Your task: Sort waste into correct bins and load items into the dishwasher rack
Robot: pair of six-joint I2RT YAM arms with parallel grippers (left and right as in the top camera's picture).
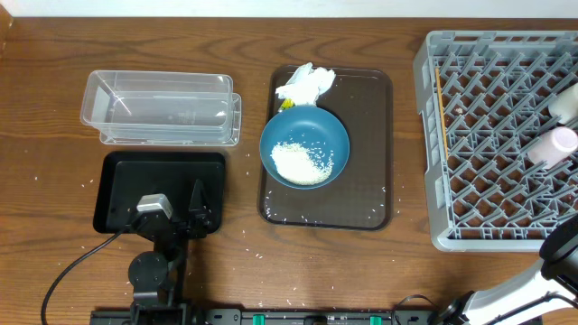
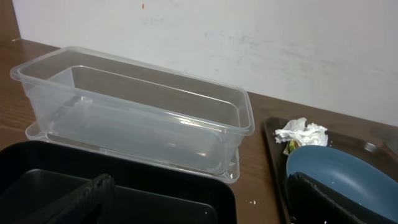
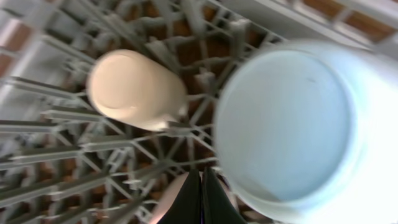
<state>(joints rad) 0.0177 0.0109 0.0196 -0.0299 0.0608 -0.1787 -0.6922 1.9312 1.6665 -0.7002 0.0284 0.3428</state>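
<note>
Left gripper [image 2: 200, 182]: the fingers are being held wide apart with nothing between them, over the shallow black rectangular tray [image 1: 122, 185] at near left. The clear rectangular plastic container [image 1: 163, 108] is lying just beyond.

Centre: the large dark-blue bowl [image 1: 304, 149] of loose white rice grains [image 1: 298, 162] is sitting on the flat brown serving tray [image 1: 366, 117]. The crumpled white paper napkin [image 1: 305, 83] and the small yellow wrapper scrap [image 1: 286, 104] are lying at its far rim.

Risk being noted: any tilt while the bowl is being lifted could spill rice, adding to the stray grains on the table.

Right gripper [image 3: 202, 186]: the fingers are being held fully closed and empty over the grey lattice dishwasher rack [image 1: 488, 236]. A descent could knock the pink cup [image 1: 553, 144].

Only the right wrist view is showing the small light-blue dish [image 3: 292, 124] beside the white cup [image 3: 135, 90]. Only the overhead view is showing the thin wooden chopsticks [image 1: 441, 108].
</note>
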